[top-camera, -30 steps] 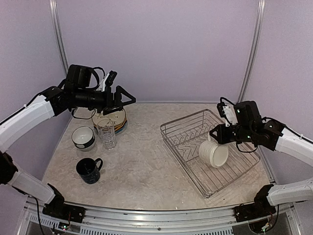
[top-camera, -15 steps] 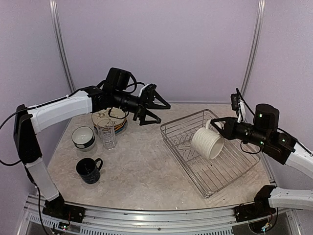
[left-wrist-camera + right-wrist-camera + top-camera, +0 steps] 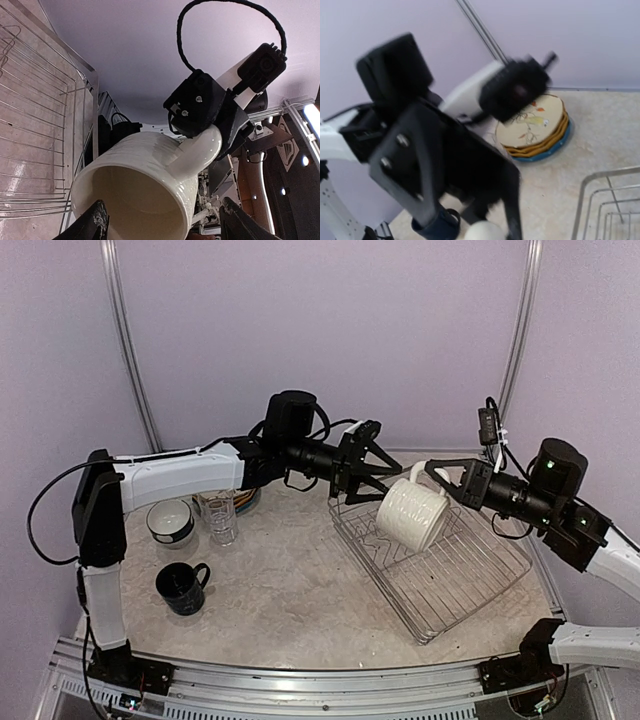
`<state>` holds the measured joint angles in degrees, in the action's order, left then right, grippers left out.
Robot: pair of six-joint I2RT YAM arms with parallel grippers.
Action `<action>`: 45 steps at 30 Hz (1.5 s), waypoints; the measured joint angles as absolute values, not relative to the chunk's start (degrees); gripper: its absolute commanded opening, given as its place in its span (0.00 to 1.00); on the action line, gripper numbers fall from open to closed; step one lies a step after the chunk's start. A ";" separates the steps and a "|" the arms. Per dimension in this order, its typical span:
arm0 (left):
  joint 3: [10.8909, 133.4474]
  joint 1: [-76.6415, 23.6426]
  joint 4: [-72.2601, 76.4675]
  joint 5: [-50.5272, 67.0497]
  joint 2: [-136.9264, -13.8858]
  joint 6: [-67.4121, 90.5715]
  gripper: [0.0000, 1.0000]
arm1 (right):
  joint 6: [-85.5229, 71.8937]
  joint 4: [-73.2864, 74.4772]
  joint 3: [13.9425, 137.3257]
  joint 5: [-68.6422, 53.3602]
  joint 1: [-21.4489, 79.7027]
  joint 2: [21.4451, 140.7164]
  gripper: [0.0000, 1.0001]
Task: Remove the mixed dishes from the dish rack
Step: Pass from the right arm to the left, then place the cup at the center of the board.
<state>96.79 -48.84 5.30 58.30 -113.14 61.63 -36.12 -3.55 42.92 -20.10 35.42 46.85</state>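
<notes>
The large cream mug hangs tilted above the far left part of the wire dish rack. My right gripper is shut on its handle. My left gripper is open just left of the mug. In the left wrist view the mug's open mouth fills the space between my left fingertips, and the right gripper clamps the handle. The right wrist view is blurred; it shows my left gripper with a bit of the cream mug below it.
On the table's left stand a stack of plates, also in the right wrist view, a clear glass, a pale bowl and a navy mug. The rack holds no other dish that I can see.
My right gripper has lifted the cream mug up and leftwards out of the rack. My left arm has swung right from over the plate stack to the mug.
</notes>
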 measured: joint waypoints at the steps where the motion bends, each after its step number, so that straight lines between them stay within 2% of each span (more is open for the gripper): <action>1: 96.79 -49.12 5.91 58.57 -113.62 62.02 0.70 | -36.27 -3.77 42.98 -20.18 35.42 46.85 0.00; 6: 96.79 -51.00 8.47 61.21 -114.19 62.96 0.55 | -36.97 -4.25 43.68 -20.69 35.40 46.94 0.00; 10: 96.79 -52.69 11.84 63.99 -114.19 63.22 0.52 | -37.10 -4.19 44.93 -20.91 35.40 47.40 0.00; 13: 96.33 -53.54 14.74 65.23 -114.19 63.31 0.46 | -37.19 -4.23 45.58 -21.12 35.40 47.46 0.00; 16: 95.55 -53.74 16.71 65.80 -114.19 64.27 0.32 | -37.47 -4.23 45.76 -21.91 35.40 47.75 0.00; 20: 95.39 -53.67 19.68 66.28 -114.48 66.59 0.17 | -37.69 -4.58 46.06 -22.57 35.40 48.34 0.00; 23: 95.33 -53.67 22.48 66.96 -114.65 67.81 0.02 | -37.89 -4.67 46.06 -23.40 35.40 48.47 0.00; 30: 94.89 -53.52 23.35 67.77 -114.30 67.35 0.00 | -36.91 -5.69 46.24 -25.30 35.31 49.43 0.00; 31: 94.52 -53.45 22.35 67.37 -113.91 66.48 0.00 | -36.71 -5.72 46.24 -25.65 35.31 49.74 0.05; 32: 94.02 -53.45 21.02 66.85 -113.25 65.39 0.00 | -36.45 -5.74 46.30 -26.02 35.29 50.06 0.17; 36: 91.90 -53.49 12.97 61.89 -109.01 59.92 0.00 | -34.81 -4.01 48.93 -26.59 35.29 52.12 0.83; 38: 89.89 -52.99 7.16 58.04 -106.34 57.41 0.00 | -33.58 -3.09 51.44 -25.78 35.22 53.28 0.99; 45: 86.17 -50.17 -15.25 41.50 -99.59 48.01 0.00 | -28.95 2.46 57.34 -21.91 35.22 55.24 1.00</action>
<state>86.17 -50.17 -15.25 41.50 -99.59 48.01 -28.95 2.46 57.34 -21.91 35.22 55.24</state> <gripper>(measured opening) 0.082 0.997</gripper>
